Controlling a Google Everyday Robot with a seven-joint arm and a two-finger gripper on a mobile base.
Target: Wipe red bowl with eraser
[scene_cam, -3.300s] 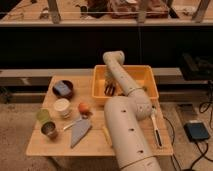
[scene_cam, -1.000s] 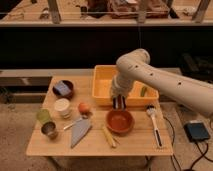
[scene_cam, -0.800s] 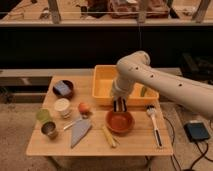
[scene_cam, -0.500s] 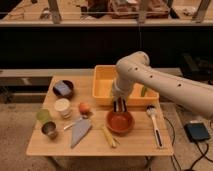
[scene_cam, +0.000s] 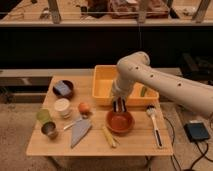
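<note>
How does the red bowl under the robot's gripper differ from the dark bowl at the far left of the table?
The red bowl is orange-red; the dark bowl is nearly black. The red bowl looks wider. It has nothing lying in it, while the dark bowl holds a blue block. The shut gripper, holding the eraser, hangs over the red bowl's back rim; nothing is above the dark bowl. Both are round and upright on the table.

On the counter (scene_cam: 40,142), the bowl (scene_cam: 120,121) sits in front of a bin (scene_cam: 102,82), with the end effector (scene_cam: 119,106) just above the bowl's rear rim. A brush (scene_cam: 155,127) lies right of the bowl, cups (scene_cam: 62,107) stand well left.
</note>
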